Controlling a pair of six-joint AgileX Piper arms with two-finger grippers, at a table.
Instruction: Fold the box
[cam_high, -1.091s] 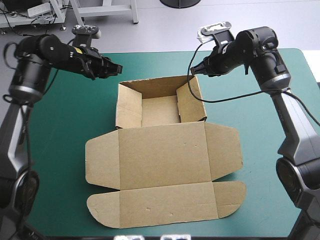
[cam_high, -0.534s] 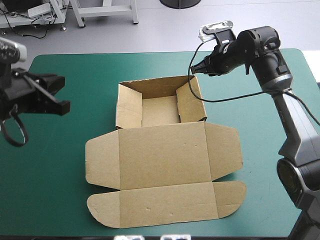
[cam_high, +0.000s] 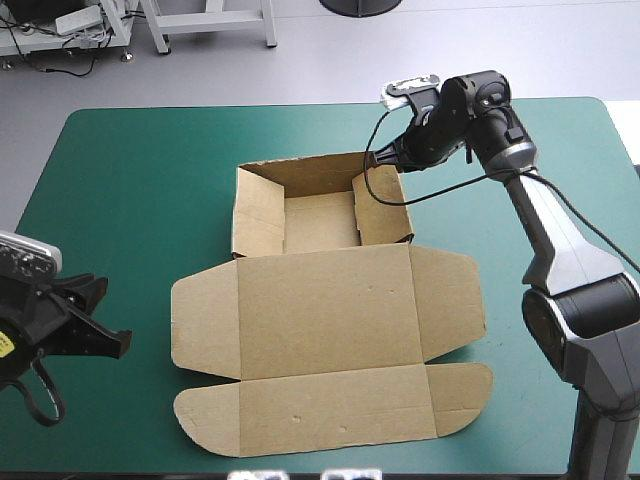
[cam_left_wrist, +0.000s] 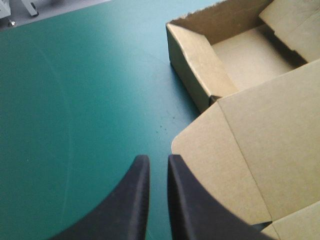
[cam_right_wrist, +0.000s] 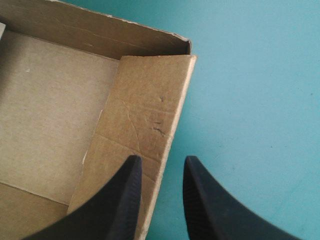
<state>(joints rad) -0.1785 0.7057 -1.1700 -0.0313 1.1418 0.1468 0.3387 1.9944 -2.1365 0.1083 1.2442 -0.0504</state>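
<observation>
The brown box (cam_high: 330, 310) lies mid-table. Its tray (cam_high: 320, 222) stands at the back with walls raised, and the lid and flaps lie flat toward the front. My right gripper (cam_high: 383, 160) hovers at the tray's back right corner. In the right wrist view the right gripper (cam_right_wrist: 162, 160) is slightly open, and the right wall's (cam_right_wrist: 145, 100) outer edge runs under the gap between its fingers. My left gripper (cam_high: 108, 318) hangs high over the table's front left, away from the box. In its own view the left gripper (cam_left_wrist: 157, 161) is all but shut on nothing, with the box (cam_left_wrist: 260, 130) ahead and to one side.
Bare teal-green cover (cam_high: 130, 180) stretches left of the box and along the back edge. A narrower bare strip (cam_high: 550, 300) lies to the right of the lid.
The left arm has swung from behind the tray's left side to the front left, staying at about the same height. The right gripper has dropped to the tray's back right corner.
</observation>
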